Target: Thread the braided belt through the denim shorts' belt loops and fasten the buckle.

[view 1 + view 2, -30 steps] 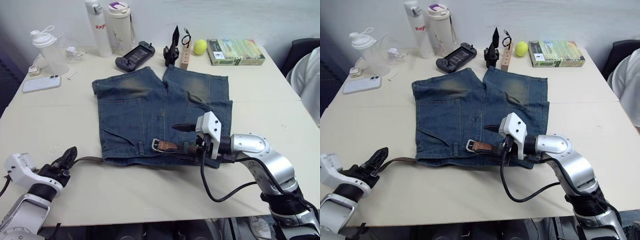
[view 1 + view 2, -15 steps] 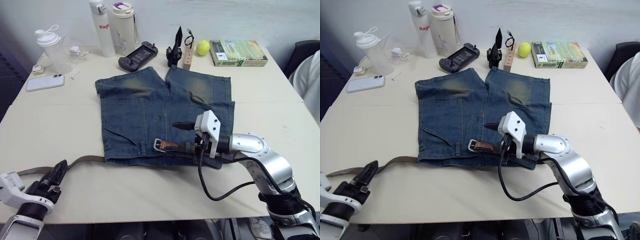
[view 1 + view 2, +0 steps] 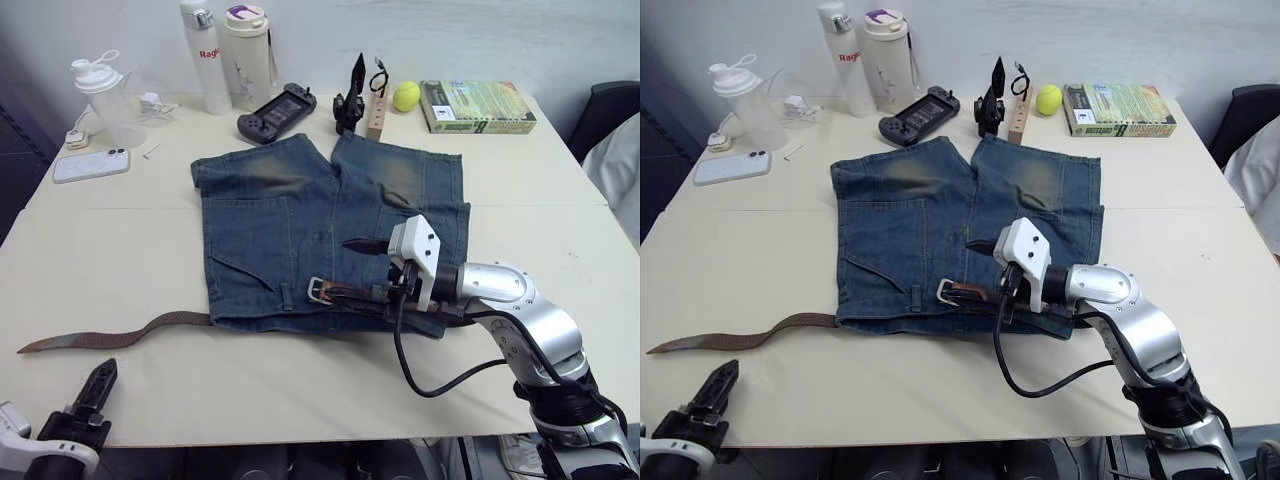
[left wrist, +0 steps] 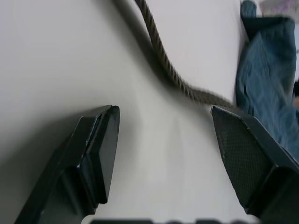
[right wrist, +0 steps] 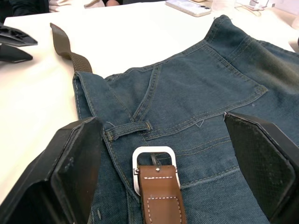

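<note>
With both grippers spread, the left gripper point(image 4: 161, 154) should pinch the belt point(image 3: 110, 337) tail near the desk's front-left corner and bring it round to the buckle point(image 5: 153, 168).

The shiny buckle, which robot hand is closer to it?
The right one. The right gripper hovers open just beside the buckle on the denim shorts. The left gripper is open too, far off at the table's near edge, past the braided belt.

Both claws gape — left claw point(image 4: 161, 154), right claw point(image 5: 173, 172).
</note>
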{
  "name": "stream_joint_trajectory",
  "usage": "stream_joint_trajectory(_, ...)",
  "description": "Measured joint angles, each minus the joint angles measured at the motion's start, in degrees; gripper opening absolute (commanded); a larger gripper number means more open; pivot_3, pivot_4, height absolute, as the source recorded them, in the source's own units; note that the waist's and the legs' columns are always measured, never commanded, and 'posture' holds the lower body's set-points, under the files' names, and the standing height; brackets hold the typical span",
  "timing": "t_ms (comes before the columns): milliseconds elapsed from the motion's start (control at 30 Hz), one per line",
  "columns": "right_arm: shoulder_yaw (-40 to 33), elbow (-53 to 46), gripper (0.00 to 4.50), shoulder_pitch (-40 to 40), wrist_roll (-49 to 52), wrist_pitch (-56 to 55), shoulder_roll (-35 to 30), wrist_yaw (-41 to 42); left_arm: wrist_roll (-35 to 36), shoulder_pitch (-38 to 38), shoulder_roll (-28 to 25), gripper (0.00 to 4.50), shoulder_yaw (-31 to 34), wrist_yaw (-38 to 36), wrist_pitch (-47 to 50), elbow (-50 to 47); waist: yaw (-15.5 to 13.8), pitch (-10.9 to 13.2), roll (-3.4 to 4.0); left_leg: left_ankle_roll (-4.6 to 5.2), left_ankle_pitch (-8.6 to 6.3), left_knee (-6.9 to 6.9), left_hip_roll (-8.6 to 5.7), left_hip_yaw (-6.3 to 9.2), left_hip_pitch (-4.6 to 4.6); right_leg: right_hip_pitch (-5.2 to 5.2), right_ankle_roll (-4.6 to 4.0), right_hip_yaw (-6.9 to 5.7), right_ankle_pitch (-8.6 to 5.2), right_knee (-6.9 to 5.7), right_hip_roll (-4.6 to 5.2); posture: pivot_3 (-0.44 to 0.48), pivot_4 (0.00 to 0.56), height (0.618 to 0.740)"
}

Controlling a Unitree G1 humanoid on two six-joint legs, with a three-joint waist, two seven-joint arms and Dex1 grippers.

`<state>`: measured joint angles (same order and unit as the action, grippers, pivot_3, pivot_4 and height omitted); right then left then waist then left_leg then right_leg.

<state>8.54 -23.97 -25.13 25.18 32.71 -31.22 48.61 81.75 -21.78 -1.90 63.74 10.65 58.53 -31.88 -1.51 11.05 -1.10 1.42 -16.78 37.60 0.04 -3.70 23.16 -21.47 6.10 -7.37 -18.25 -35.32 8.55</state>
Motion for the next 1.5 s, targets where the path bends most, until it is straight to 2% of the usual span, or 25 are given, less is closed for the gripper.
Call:
stream_joint_trajectory(167,0.0,0.0,4.4,-0.1,0.0,0.1,0.4,-1.0,5.2,5.4,-5.7,3.47,-5.2,11.9,-8.1,6.0,0.1,-0.1,0.11,0.23,0.16,0.0,-0.02,-0.03,-0.02,0.01,0.0,-0.01,0.0,-0.06,-0.01,0.0,0.15,0.72)
stream_joint_trajectory(333,0.0,-0.1,4.4,-0.1,0.1,0.4,0.4,-1.8,6.3,5.7,-10.2,3.47,-10.1,16.2,-12.4,7.8,0.1,-0.1,0.38,0.19,0.19,-0.01,-0.01,-0.04,-0.06,0.0,0.0,-0.01,0.0,-0.13,-0.05,0.0,0.15,0.72)
stream_joint_trajectory(433,0.0,-0.1,4.5,-0.1,0.2,0.7,0.4,-2.1,6.8,6.0,-10.8,2.69,-12.7,19.9,-15.3,7.5,0.0,-0.2,0.43,0.18,0.19,-0.01,-0.02,-0.04,-0.07,0.01,0.0,-0.01,0.0,-0.13,-0.03,0.0,0.15,0.72)
stream_joint_trajectory(567,-0.3,-0.4,4.5,-0.1,0.7,1.2,0.4,-2.7,6.9,6.9,-11.8,0.94,-15.6,24.9,-18.7,7.7,-0.2,-0.2,0.42,0.18,0.2,0.0,-0.05,-0.03,-0.05,0.01,0.0,-0.02,0.0,-0.14,-0.02,0.0,0.15,0.72)
stream_joint_trajectory(600,-0.4,-0.4,4.5,-0.1,0.9,1.2,0.4,-2.9,6.9,7.7,-12.3,0.35,-16.6,26.3,-19.4,8.0,-0.3,-0.2,0.42,0.18,0.2,0.02,-0.05,-0.02,-0.03,0.01,0.0,-0.03,0.0,-0.14,-0.02,0.0,0.15,0.72)
stream_joint_trajectory(633,-0.4,-0.4,4.5,-0.1,0.9,1.3,0.4,-3.0,6.9,8.1,-12.7,0.02,-17.3,26.9,-19.8,8.1,-0.3,-0.2,0.4,0.18,0.2,0.03,-0.05,-0.02,-0.02,0.01,0.0,-0.03,0.0,-0.14,-0.03,0.0,0.15,0.72)
stream_joint_trajectory(700,-0.5,-0.5,4.5,-0.1,1.1,1.4,0.4,-3.2,6.8,9.1,-13.7,0.02,-18.7,27.4,-20.2,8.1,-0.2,-0.2,0.35,0.18,0.19,0.03,-0.05,-0.03,-0.01,0.0,0.0,-0.03,0.0,-0.13,-0.04,0.0,0.15,0.72)
stream_joint_trajectory(800,-1.0,-0.5,4.5,-0.1,1.3,1.6,0.4,-3.5,4.7,11.2,-18.2,0.02,-21.5,26.8,-20.4,8.1,0.0,-0.2,0.33,0.19,0.2,0.01,-0.04,-0.04,0.0,-0.01,0.0,-0.04,0.0,-0.12,-0.11,0.0,0.15,0.72)
stream_joint_trajectory(900,-1.8,-0.6,4.5,-0.1,1.4,2.2,0.2,-4.0,-0.6,14.4,-26.2,0.02,-25.0,22.5,-19.4,8.0,0.0,-0.2,0.32,0.15,0.23,-0.01,-0.06,-0.04,0.02,-0.03,0.0,-0.1,0.0,-0.14,-0.32,0.0,0.15,0.72)
stream_joint_trajectory(1000,-2.0,-0.8,4.5,-0.2,1.3,2.5,0.1,-4.4,-8.6,19.6,-37.3,0.02,-29.8,13.5,-18.4,7.6,0.1,-0.2,0.32,0.13,0.23,-0.08,-0.17,-0.12,0.01,-0.09,0.0,-0.11,0.0,-0.18,-0.37,0.0,0.15,0.72)
stream_joint_trajectory(1067,-2.0,-1.1,4.5,-0.2,1.2,2.5,0.0,-4.5,-18.5,21.5,-48.0,0.02,-35.5,3.3,-19.3,6.7,0.2,-0.1,0.31,0.05,0.21,-0.25,-0.17,-0.22,0.02,-0.14,0.04,-0.2,0.02,-0.19,-0.45,0.0,0.15,0.72)
stream_joint_trajectory(1100,-2.0,-1.3,4.5,-0.2,1.0,2.5,-0.1,-4.6,-22.5,21.6,-51.6,0.02,-37.5,0.2,-20.2,5.8,0.3,-0.1,0.34,0.07,0.22,-0.39,-0.24,-0.36,-0.05,-0.19,0.07,-0.21,0.03,-0.19,-0.46,0.0,0.15,0.72)
stream_joint_trajectory(1167,-1.8,-1.7,4.5,-0.4,-0.2,2.3,-0.3,-5.0,-39.9,23.2,-64.8,0.02,-48.7,-11.2,-28.1,5.3,0.3,-0.1,0.32,0.11,0.28,-0.5,-0.2,-0.61,0.02,-0.39,0.08,-0.17,0.04,-0.11,-0.55,0.0,0.15,0.72)
stream_joint_trajectory(1200,-1.5,-1.9,4.5,-0.8,-0.8,2.0,-0.3,-5.2,-45.7,24.7,-67.6,0.02,-52.2,-15.2,-31.6,4.9,0.3,-0.1,0.39,0.08,0.27,-0.63,-0.2,-0.79,0.02,-0.5,0.1,-0.01,0.05,-0.12,-0.55,0.0,0.15,0.72)
stream_joint_trajectory(1233,-0.9,-2.0,4.5,-1.1,-2.4,0.8,-0.5,-5.4,-53.1,27.1,-69.2,0.02,-56.6,-20.0,-36.7,4.6,0.3,-0.1,0.52,0.09,0.28,-0.64,-0.17,-0.96,0.01,-0.59,0.1,0.15,0.05,-0.14,-0.57,0.0,0.15,0.72)
stream_joint_trajectory(1333,2.4,-2.0,4.5,-2.4,-7.9,-3.8,-1.3,-5.9,-64.6,30.6,-69.2,0.02,-66.3,-28.6,-44.9,4.5,0.6,-0.1,0.52,0.1,0.28,-0.67,0.2,-1.46,0.11,-1.02,0.09,0.55,0.05,-0.21,-0.88,0.0,0.15,0.72)
stream_joint_trajectory(1400,4.8,-2.1,4.5,-3.7,-12.9,-8.1,-1.7,-6.3,-70.0,33.3,-66.9,0.02,-71.5,-32.7,-47.3,5.8,0.9,0.0,0.5,0.08,0.27,-0.59,0.44,-1.62,0.12,-1.13,0.02,0.61,0.01,-0.3,-1.07,0.0,0.15,0.72)
stream_joint_trajectory(1500,7.4,-2.1,4.5,-4.9,-16.5,-12.2,-1.5,-6.5,-73.3,35.5,-64.3,0.02,-73.8,-35.0,-49.0,6.2,1.0,0.0,0.42,0.03,0.25,-0.53,0.65,-1.66,0.12,-1.16,-0.02,0.6,-0.02,-0.32,-1.22,0.0,0.15,0.72)
